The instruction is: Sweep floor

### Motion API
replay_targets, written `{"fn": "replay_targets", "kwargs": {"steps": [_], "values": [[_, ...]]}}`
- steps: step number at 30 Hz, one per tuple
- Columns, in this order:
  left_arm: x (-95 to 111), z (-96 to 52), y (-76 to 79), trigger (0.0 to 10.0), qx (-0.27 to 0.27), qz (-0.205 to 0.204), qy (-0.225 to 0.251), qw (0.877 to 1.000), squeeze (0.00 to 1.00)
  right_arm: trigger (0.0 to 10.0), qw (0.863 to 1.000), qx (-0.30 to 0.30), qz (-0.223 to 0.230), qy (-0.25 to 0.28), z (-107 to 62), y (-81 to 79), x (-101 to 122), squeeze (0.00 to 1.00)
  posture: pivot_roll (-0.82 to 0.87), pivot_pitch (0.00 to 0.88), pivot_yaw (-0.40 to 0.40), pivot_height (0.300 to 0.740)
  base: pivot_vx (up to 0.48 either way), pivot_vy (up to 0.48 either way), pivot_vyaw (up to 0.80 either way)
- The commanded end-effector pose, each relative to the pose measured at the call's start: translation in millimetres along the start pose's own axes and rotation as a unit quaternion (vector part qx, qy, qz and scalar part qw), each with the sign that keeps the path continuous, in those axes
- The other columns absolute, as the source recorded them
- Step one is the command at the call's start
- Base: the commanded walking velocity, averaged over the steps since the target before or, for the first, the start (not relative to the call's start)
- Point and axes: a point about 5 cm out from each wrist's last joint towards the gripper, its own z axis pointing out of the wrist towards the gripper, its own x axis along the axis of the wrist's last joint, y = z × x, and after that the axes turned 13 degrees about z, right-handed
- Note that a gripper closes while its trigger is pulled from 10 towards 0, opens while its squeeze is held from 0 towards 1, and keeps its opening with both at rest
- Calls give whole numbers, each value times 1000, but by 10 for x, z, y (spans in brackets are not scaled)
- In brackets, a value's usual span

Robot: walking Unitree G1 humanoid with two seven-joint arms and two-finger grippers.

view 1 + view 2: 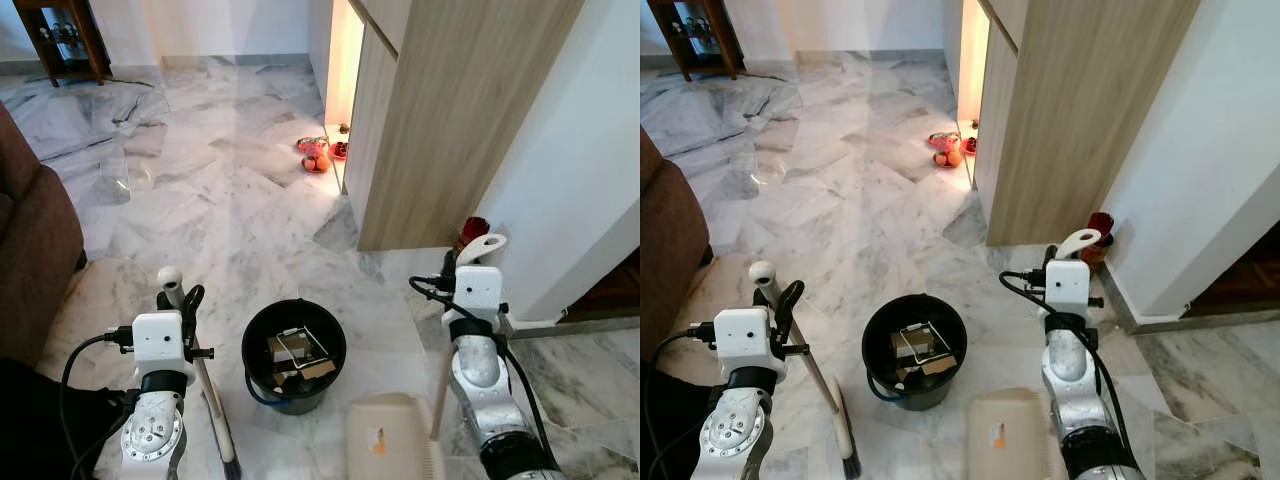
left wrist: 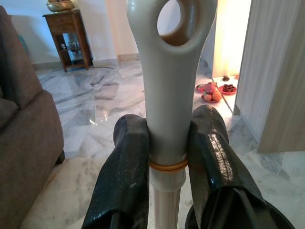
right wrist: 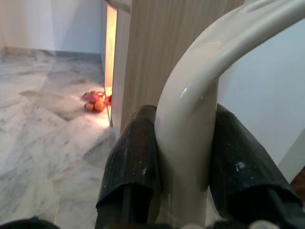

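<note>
Left of the black bucket (image 1: pixel 294 355) my left gripper (image 2: pixel 167 152) is clamped on the broom handle (image 2: pixel 167 90) just under its hanging loop, broom head (image 1: pixel 228 455) down on the marble floor (image 1: pixel 200 210), probably so it's ready to stroke. Right of the bucket my right gripper (image 3: pixel 183 157) is closed round the curved dustpan handle (image 3: pixel 200 81), with the cream dustpan (image 1: pixel 392 438) resting low near the bucket for dumping. Beyond the bucket the floor is open; sofa (image 1: pixel 35 250) far left and cabinet edge (image 1: pixel 365 150) right pinch the sides.
</note>
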Motion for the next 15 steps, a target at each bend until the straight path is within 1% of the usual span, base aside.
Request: {"fn": "replay_targets", "kwargs": {"steps": [1,14,15], "values": [[22,10,-35,10000,3,3,11,1000,0,10000,1000,-3,12,8,33,12,38,0,140,79,-27,740,0,0,0],[17,23,-31,10000,-4,7,8,1000,0,10000,1000,6,23,10,22,-21,28,0,137,96,-19,740,0,0,0],[16,23,-29,10000,-5,7,8,1000,0,10000,999,3,31,9,23,-21,27,0,136,97,-19,740,0,0,0]]}}
